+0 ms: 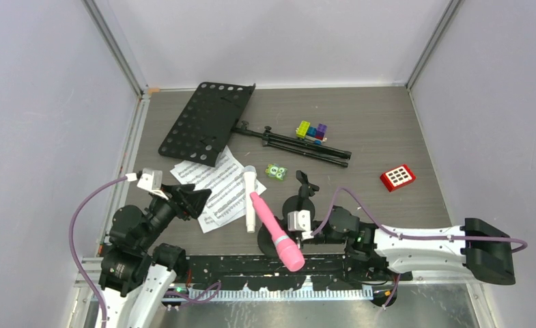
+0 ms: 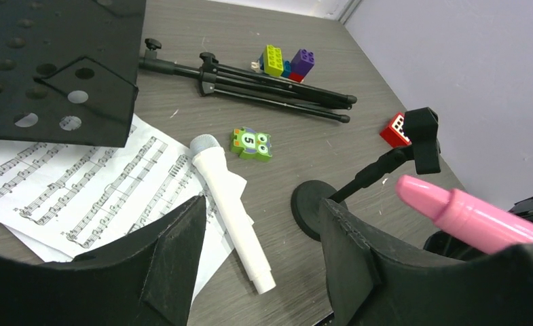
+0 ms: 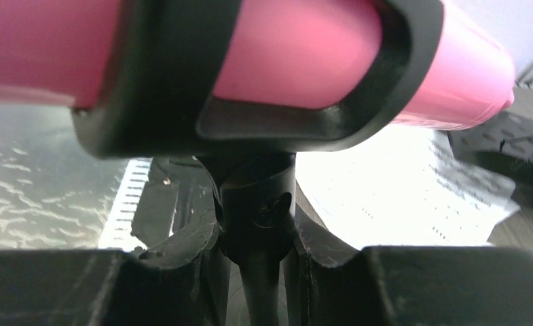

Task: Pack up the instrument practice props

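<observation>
My right gripper (image 1: 303, 228) (image 3: 256, 234) is shut on the stem of a black mic mount (image 3: 256, 204). That mount's clip holds the pink microphone (image 1: 276, 231) (image 3: 297, 54) tilted over the table's near edge. A second mic mount (image 1: 300, 198) (image 2: 318, 204) stands on its round base, its clip holding nothing. The white microphone (image 1: 249, 199) (image 2: 229, 200) lies partly on the sheet-music pages (image 1: 214, 183) (image 2: 80, 180). Behind them the black music desk (image 1: 207, 123) (image 2: 46, 68) lies flat, its tripod legs (image 1: 299, 145) (image 2: 270, 85) folded. My left gripper (image 1: 185, 202) (image 2: 262, 207) hangs open over the pages' near edge, nothing between its fingers.
A green frog block (image 1: 276, 171) (image 2: 251, 144) lies beside the white microphone's head. Coloured toy blocks (image 1: 311, 130) (image 2: 284, 62) sit behind the tripod legs. A red keypad (image 1: 397, 177) (image 2: 394, 130) lies at the right. Walls close in the table on three sides.
</observation>
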